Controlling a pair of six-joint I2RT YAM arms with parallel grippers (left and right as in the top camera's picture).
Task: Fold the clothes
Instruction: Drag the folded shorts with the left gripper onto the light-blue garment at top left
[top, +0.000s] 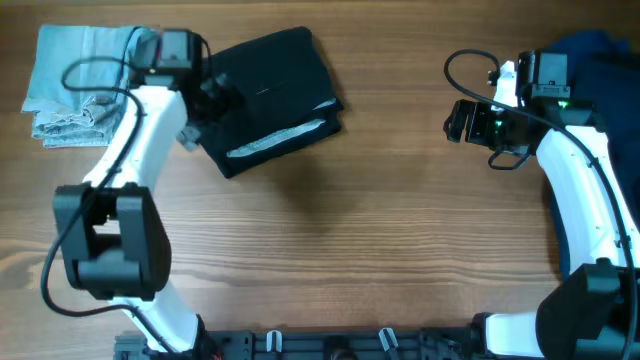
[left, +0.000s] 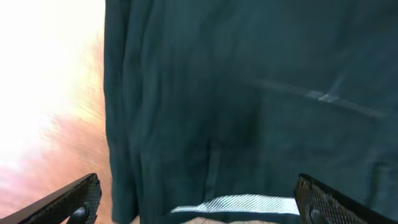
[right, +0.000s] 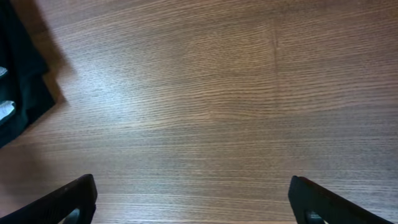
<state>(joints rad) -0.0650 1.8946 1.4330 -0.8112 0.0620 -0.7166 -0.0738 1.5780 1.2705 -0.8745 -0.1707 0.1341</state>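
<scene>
Overhead view, far left: a folded grey cloth (top: 72, 82) lies at the back-left corner of the bench (top: 380, 260).
Left hand: the left hand (top: 207, 97) sits at the left edge of the dark garment (top: 270, 90). Its fingers (left: 78, 198) are spread wide with nothing pinched. I cannot tell whether it touches the fabric.
Dark garment: it is folded into a flat block just right of the left hand, left of the bench's middle. A pale stripe (top: 280, 135) runs along its near edge.
Long axis: it seems to follow that stripe, rising toward the right, so the block lies tilted on the bench.
Nearer arm: the left one, clearly, so any squaring or shifting of the block falls to it.
Right hand: the right hand (top: 462, 120) hangs over bare bench, well apart from the garment, which lies to its left. Its fingers (right: 68, 202) are spread and empty.
Far right: a heap of blue cloth (top: 600, 45) lies behind the right arm, apparently unfolded.
Only overhead shows: the block's full outline, its tilt and both other cloths.
Only the left wrist shows: the spread of the left fingers, and a seam across the fabric.
Only the right wrist shows: the gap of bare wood, with just a corner of the garment at its left edge.
</scene>
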